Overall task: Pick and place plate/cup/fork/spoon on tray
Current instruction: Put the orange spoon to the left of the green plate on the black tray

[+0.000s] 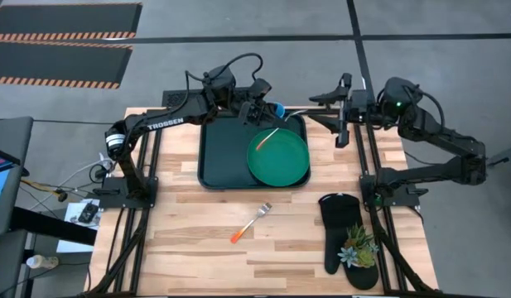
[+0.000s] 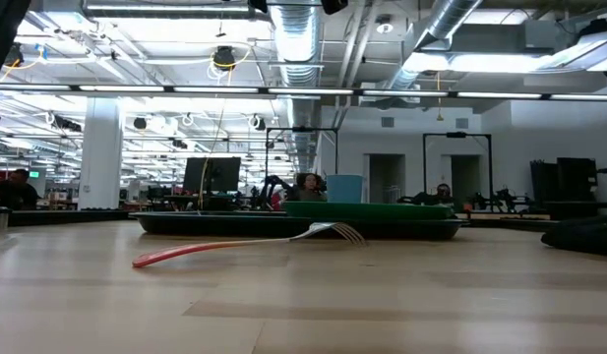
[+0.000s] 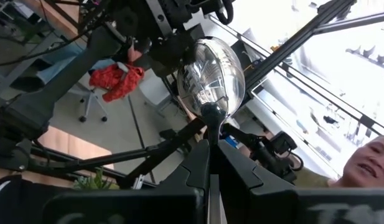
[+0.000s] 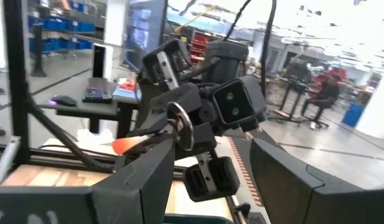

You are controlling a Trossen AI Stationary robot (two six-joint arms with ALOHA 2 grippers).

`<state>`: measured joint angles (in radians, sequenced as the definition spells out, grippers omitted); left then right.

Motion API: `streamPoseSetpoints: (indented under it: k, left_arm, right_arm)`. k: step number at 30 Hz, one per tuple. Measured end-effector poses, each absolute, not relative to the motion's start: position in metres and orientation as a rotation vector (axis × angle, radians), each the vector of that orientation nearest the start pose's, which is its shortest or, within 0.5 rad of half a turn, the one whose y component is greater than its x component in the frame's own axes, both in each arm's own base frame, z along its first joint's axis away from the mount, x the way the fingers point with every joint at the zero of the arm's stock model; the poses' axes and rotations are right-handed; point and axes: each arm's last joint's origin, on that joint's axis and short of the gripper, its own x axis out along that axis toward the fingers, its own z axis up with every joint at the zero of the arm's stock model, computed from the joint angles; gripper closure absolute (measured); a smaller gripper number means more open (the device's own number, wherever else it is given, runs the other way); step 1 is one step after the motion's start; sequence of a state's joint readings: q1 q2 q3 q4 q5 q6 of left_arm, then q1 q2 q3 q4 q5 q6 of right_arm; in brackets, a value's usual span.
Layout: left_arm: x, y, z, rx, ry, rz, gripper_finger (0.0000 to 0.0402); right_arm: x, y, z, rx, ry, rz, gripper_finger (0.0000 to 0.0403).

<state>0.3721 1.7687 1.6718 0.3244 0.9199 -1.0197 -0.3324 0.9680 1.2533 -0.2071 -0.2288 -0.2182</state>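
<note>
My left gripper [image 1: 268, 117] is shut on the spoon [image 1: 267, 137] above the far edge of the dark green tray [image 1: 214, 157]. The spoon's silver bowl [image 3: 211, 74] sticks out past the fingertips, and its orange handle slants over the green plate [image 1: 280, 161], which lies flat in the tray's right half. The blue cup [image 1: 277, 107] stands at the tray's far edge, partly hidden by the gripper. The fork [image 1: 252, 222] lies flat on the table, nearer than the tray. My right gripper [image 1: 341, 108] is open and empty at the far right, pointing toward the left gripper. My left gripper pinches the spoon's neck [image 3: 211, 121], just behind the bowl, between its two fingers. The bowl juts out beyond the fingertips toward the right arm, and the orange handle [image 4: 126, 144] sticks out to one side. The spoon is lifted clear of the tray and plate.
A black oven mitt [image 1: 342, 228] and a small succulent plant [image 1: 359, 246] lie at the table's near right. Bare wood shows around the fork [image 2: 234, 246]. The arms' dark frames stand along the table's left and right edges.
</note>
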Motion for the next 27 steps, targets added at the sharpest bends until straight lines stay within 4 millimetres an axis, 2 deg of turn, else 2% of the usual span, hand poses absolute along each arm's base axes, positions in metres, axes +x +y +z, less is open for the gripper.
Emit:
streamPoseSetpoints:
  k: [9,17,27]
  left_arm:
    - [0.387,0.122,0.417,-0.866,0.119,-0.593,0.0393]
    - [0.388,0.118,0.417,-0.874,0.132,-0.61,0.0393]
    - [0.389,0.114,0.417,-0.875,0.135,-0.618,0.0393]
  right_arm:
    - [0.198,-0.062,0.447,-0.236,-0.049,-0.055,0.0168]
    - [0.199,-0.058,0.452,-0.244,-0.097,-0.006,0.0169]
    - [0.205,-0.056,0.45,-0.249,-0.098,0.017,0.0211]
